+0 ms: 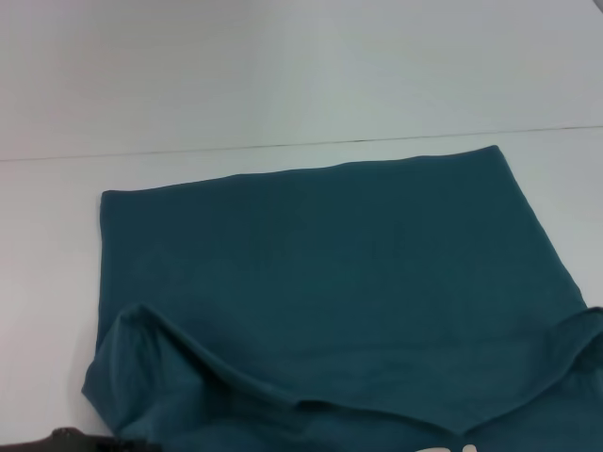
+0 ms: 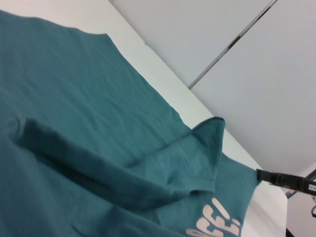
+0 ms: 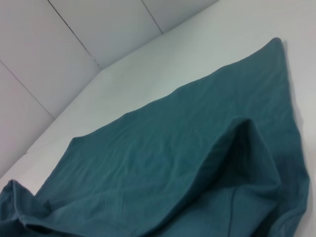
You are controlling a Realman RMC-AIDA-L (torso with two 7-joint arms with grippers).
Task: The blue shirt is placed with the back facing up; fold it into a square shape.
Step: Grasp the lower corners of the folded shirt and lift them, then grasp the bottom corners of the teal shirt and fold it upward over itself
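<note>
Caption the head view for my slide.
Blue shirt on a white table, near edge lifted, far half lying flat.

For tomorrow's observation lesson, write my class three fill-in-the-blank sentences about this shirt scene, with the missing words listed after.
1. The blue shirt lies on a ____ table.
2. The lettering on its turned-over part is ____.
3. The shirt's far edge lies flat, while the edge nearest the robot is ____ up and over.

Missing words: white; white; folded

The blue shirt [image 1: 330, 273] runs off the head view at 6 o'clock, cutting its white lettering [image 1: 448, 446]; its sleeves are cut at both lower corners.
</note>
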